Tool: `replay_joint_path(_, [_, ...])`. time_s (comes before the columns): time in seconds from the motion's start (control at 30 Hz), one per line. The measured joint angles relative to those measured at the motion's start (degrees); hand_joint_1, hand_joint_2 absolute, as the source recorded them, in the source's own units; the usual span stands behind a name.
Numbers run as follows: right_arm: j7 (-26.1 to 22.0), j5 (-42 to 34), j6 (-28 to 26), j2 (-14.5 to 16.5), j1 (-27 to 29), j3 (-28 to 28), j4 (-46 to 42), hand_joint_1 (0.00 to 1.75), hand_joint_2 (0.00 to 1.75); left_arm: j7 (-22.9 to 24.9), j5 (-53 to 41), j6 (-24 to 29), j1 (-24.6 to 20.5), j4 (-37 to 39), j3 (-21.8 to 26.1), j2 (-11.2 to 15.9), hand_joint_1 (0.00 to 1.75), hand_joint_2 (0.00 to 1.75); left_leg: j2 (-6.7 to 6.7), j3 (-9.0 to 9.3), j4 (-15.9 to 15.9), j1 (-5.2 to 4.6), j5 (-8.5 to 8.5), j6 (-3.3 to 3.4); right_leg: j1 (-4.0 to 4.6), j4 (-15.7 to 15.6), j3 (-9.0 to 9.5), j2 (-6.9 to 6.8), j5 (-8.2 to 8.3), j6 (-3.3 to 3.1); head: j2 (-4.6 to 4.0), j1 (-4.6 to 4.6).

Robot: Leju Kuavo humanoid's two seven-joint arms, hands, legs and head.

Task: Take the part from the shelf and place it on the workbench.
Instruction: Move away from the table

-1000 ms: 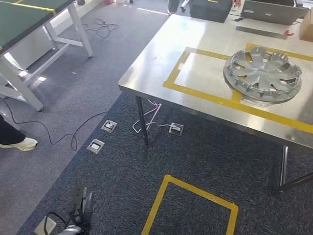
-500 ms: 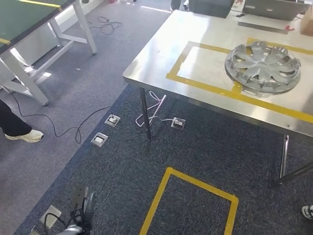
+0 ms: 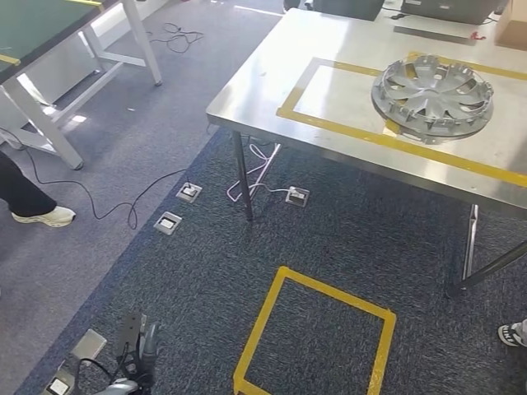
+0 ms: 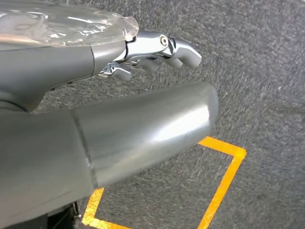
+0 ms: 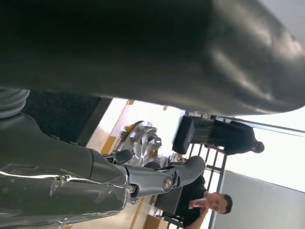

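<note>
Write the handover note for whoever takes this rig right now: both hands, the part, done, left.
Left hand: hangs over the carpet above the yellow floor square, fingers apart, holding nothing.
Right hand: holds nothing, fingers extended.
Part: the silver wheel cover lies on the steel workbench, straddling the yellow tape outline.
Done: by how things lie, the part is placed on the workbench.
Left: nothing seen pending; confirm placement over the tape is acceptable. People stand close to the rig.
</note>
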Motion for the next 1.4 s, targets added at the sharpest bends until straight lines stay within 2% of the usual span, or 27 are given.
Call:
replay_joint_path(0.07, [0.0, 0.1, 0.0, 0.0, 0.0, 0.0, 0.0, 0.00, 0.00, 0.0, 0.0, 0.0, 0.0, 0.0, 0.0, 0.0, 0.00, 0.00, 0.15, -0.34, -0.8, 0.07, 0.86, 0.40, -0.18, 0.2, -0.45, 0.02, 0.07, 0.66, 0.00, 0.06])
replay_joint_path(0.1, [0.0, 0.1, 0.0, 0.1, 0.0, 0.0, 0.0, 0.00, 0.00, 0.0, 0.0, 0.0, 0.1, 0.0, 0.0, -0.1, 0.00, 0.00, 0.28, -0.68, -1.2, 0.21, 1.42, 0.67, -0.20, 1.1, -0.95, 0.07, -1.14, 0.88, 0.00, 0.15])
replay_joint_path(0.2, [0.0, 0.3, -0.1, 0.1, -0.1, 0.0, 0.1, 0.00, 0.00, 0.0, 0.0, 0.0, 0.1, 0.0, 0.0, -0.1, 0.00, 0.00, 0.53, -2.39, -1.5, 0.45, 3.04, 1.23, -0.44, 10.7, -3.73, 0.13, -9.21, 1.43, 0.00, 0.83])
replay_joint_path(0.23, [0.0, 0.5, -0.2, 0.1, -0.1, 0.0, 0.1, 0.00, 0.00, 0.0, 0.0, 0.0, 0.1, 0.0, 0.0, -0.1, 0.00, 0.00, 0.54, -3.07, -1.4, 0.46, 3.55, 1.21, -0.55, 14.5, -4.40, 0.13, -11.04, 1.67, 0.00, 0.98])
replay_joint_path(0.27, [0.0, 0.7, -0.3, 0.1, -0.1, 0.0, 0.2, 0.00, 0.00, 0.0, 0.0, 0.0, 0.1, 0.0, 0.0, -0.2, 0.00, 0.00, 0.54, -3.78, -1.3, 0.48, 4.06, 1.13, -0.68, 16.9, -4.39, 0.12, -11.38, 1.91, 0.00, 1.02])
replay_joint_path(0.3, [0.0, 1.0, -0.4, 0.1, -0.1, 0.0, 0.2, 0.00, 0.00, 0.0, 0.0, 0.0, 0.1, 0.0, 0.0, -0.2, 0.00, 0.00, 0.54, -4.54, -1.1, 0.53, 4.56, 0.98, -0.81, 17.4, -3.57, 0.11, -10.33, 2.14, 0.00, 1.05])
replay_joint_path(0.37, [0.0, 1.5, -0.5, 0.1, -0.1, 0.0, 0.2, 0.00, 0.00, 0.0, 0.0, 0.0, 0.1, 0.0, 0.0, -0.3, 0.00, 0.00, 0.52, -6.09, -0.5, 0.70, 5.39, 0.51, -1.22, 12.3, 0.78, 0.09, -6.64, 2.59, 0.00, 1.10])
replay_joint_path(0.43, [0.0, 1.8, -0.4, 0.1, -0.2, -0.1, 0.1, 0.00, 0.00, 0.0, 0.0, 0.0, 0.1, 0.0, 0.0, -0.3, 0.00, 0.00, 0.46, -7.32, 0.3, 0.66, 6.06, -0.16, -1.26, 3.8, 6.17, 0.19, -6.16, 2.69, 0.00, 1.15])
replay_joint_path(0.47, [-0.1, 1.8, -0.3, 0.1, -0.2, -0.1, 0.1, 0.00, 0.00, 0.0, 0.0, 0.0, 0.1, 0.0, 0.0, -0.3, 0.00, 0.00, 0.43, -7.68, 0.6, 0.58, 6.48, -0.48, -1.17, 1.0, 7.67, 0.27, -6.80, 2.51, 0.00, 1.15])
replay_joint_path(0.5, [-0.1, 1.9, -0.2, 0.2, -0.2, -0.1, 0.1, 0.00, 0.00, 0.0, 0.0, 0.1, 0.1, 0.0, 0.0, -0.3, 0.00, 0.00, 0.41, -7.91, 0.7, 0.51, 6.96, -0.80, -0.94, -0.4, 8.27, 0.36, -7.40, 2.17, 0.00, 1.13])
replay_joint_path(0.57, [-0.1, 1.9, -0.1, 0.2, -0.2, -0.1, 0.1, 0.00, 0.00, 0.0, 0.0, 0.1, 0.1, 0.0, 0.0, -0.2, 0.00, 0.00, 0.36, -8.24, 0.8, 0.65, 7.45, -1.41, -0.93, -0.5, 7.38, 0.25, -6.89, 1.22, 0.00, 1.14])
replay_joint_path(0.6, [-0.1, 1.9, 0.0, 0.2, -0.2, -0.1, 0.1, 0.00, 0.00, 0.0, 0.0, 0.1, 0.2, 0.0, 0.0, -0.2, 0.00, 0.00, 0.33, -8.68, 1.6, 0.77, 6.46, -1.77, -0.98, -0.5, 6.80, 0.14, -6.40, 0.69, 0.00, 1.14])
replay_joint_path(0.63, [-0.1, 1.9, 0.0, 0.2, -0.3, -0.1, 0.1, 0.00, 0.00, 0.0, 0.0, 0.1, 0.2, 0.0, 0.0, -0.2, 0.00, 0.00, 0.28, -9.51, 3.5, 0.94, 4.31, -2.10, -1.08, -0.5, 6.11, 0.02, -5.79, 0.13, 0.00, 1.01])
replay_joint_path(0.7, [-0.1, 1.8, 0.0, 0.3, -0.3, -0.1, 0.1, 0.00, 0.00, 0.0, 0.0, 0.2, 0.2, 0.0, 0.0, -0.2, 0.00, 0.00, 0.24, -11.97, 10.7, 1.17, -1.83, -2.61, -1.03, -0.6, 4.66, -0.05, -4.43, -0.51, 0.00, 0.63])
replay_joint_path(0.73, [-0.1, 1.7, 0.1, 0.4, -0.3, -0.1, 0.1, 0.00, 0.00, 0.0, 0.0, 0.2, 0.2, 0.0, 0.0, -0.2, 0.00, 0.00, 0.24, -13.05, 14.9, 1.24, -4.07, -2.73, -0.94, -0.5, 3.85, -0.06, -3.77, -0.64, 0.00, 0.44])
replay_joint_path(0.77, [-0.1, 1.6, 0.1, 0.4, -0.3, -0.1, 0.1, 0.00, 0.00, 0.0, 0.0, 0.2, 0.3, 0.0, 0.0, -0.2, 0.00, 0.00, 0.24, -13.52, 17.9, 1.26, -4.83, -2.76, -0.85, -0.5, 3.03, -0.04, -3.16, -0.65, 0.00, 0.36])
replay_joint_path(0.8, [-0.1, 1.4, 0.1, 0.4, -0.3, 0.0, 0.1, 0.00, 0.00, -0.1, 0.1, 0.2, 0.3, 0.0, 0.0, -0.2, 0.00, 0.00, 0.24, -13.08, 19.1, 1.26, -4.19, -2.69, -0.75, -0.5, 2.25, -0.03, -2.60, -0.65, 0.00, 0.27])
replay_joint_path(0.83, [0.0, 1.3, 0.1, 0.5, -0.3, 0.0, 0.1, 0.00, 0.00, -0.2, 0.1, 0.2, 0.4, 0.0, 0.0, -0.2, 0.00, 0.00, 0.22, -11.58, 18.1, 1.25, -2.58, -2.50, -0.65, -0.4, 1.52, -0.02, -2.08, -0.61, 0.00, 0.19])
replay_joint_path(0.9, [0.2, 1.1, 0.0, 0.5, -0.3, 0.1, 0.0, 0.00, 0.00, -0.7, 0.4, 0.3, 0.4, 0.0, 0.0, -0.1, 0.00, 0.00, -0.05, -5.85, 10.9, 1.14, 0.09, -1.79, -0.47, -0.4, 0.51, 0.04, -1.15, -0.38, 0.00, 0.08])
replay_joint_path(0.97, [0.5, 1.1, -0.3, 0.6, -0.5, 0.3, 0.0, 0.00, 0.00, -1.1, 0.7, 0.3, 0.4, 0.0, 0.0, 0.2, 0.00, 0.00, -0.38, -0.31, 2.6, 0.85, -0.22, -1.14, -0.30, -0.4, 0.01, 0.08, -0.33, 0.09, 0.00, 0.10])
replay_joint_path(1.0, [0.6, 1.1, -0.4, 0.7, -0.7, 0.4, -0.1, 0.00, 0.00, -1.3, 0.8, 0.3, 0.4, 0.0, 0.0, 0.3, 0.00, 0.00, -0.47, 1.06, 0.2, 0.67, -0.72, -0.96, -0.30, -0.4, -0.15, 0.09, 0.06, 0.38, 0.00, 0.14])
replay_joint_path(1.1, [0.8, 1.1, -0.6, 0.9, -1.1, 0.7, -0.1, 0.00, 0.00, -1.4, 1.1, 0.3, 0.7, 0.0, 0.0, 0.4, 0.00, 0.00, -0.15, 1.03, -1.3, 0.54, -0.27, -0.25, -0.55, 0.1, -0.78, 0.21, 0.31, 1.29, 0.00, 0.36])
replay_joint_path(1.17, [0.8, 1.1, -0.7, 1.0, -1.4, 0.9, 0.0, 0.00, 0.00, -1.5, 1.2, 0.3, 0.9, 0.0, 0.0, 0.4, 0.00, 0.00, 0.22, 0.37, -1.6, 0.69, 0.59, 0.49, -0.66, 4.4, -2.75, 0.26, -3.02, 1.67, 0.00, 0.79])
replay_joint_path(1.23, [0.8, 1.1, -0.7, 1.1, -1.8, 1.1, 0.1, 0.00, 0.00, -1.6, 1.3, 0.3, 1.0, 0.0, 0.0, 0.4, 0.00, 0.00, 0.50, -0.62, -1.5, 0.53, 1.31, 0.91, -0.71, 12.7, -5.72, 0.24, -7.96, 2.00, 0.00, 1.20])
replay_joint_path(1.3, [0.8, 1.1, -0.8, 1.2, -2.0, 1.3, 0.3, 0.00, 0.00, -1.7, 1.4, 0.3, 1.1, 0.0, 0.0, 0.4, 0.00, 0.00, 0.74, -1.55, -1.4, 0.35, 1.94, 0.95, -0.72, 17.7, -6.61, 0.20, -9.96, 2.23, 0.00, 1.32])
replay_joint_path(1.33, [0.8, 1.1, -0.8, 1.2, -2.0, 1.3, 0.4, 0.00, 0.00, -1.7, 1.4, 0.4, 1.2, 0.0, 0.0, 0.4, 0.00, 0.00, 0.84, -1.91, -1.3, 0.29, 2.18, 0.90, -0.72, 17.0, -5.49, 0.15, -9.42, 2.24, 0.00, 1.34])
replay_joint_path(1.4, [0.8, 1.1, -0.8, 1.3, -2.2, 1.4, 0.5, 0.00, 0.00, -1.8, 1.4, 0.4, 1.3, 0.0, 0.0, 0.3, 0.00, 0.00, 1.07, -2.31, -1.0, 0.22, 2.43, 0.74, -0.67, 9.0, -0.15, -0.31, -6.43, 1.94, 0.00, 1.36])
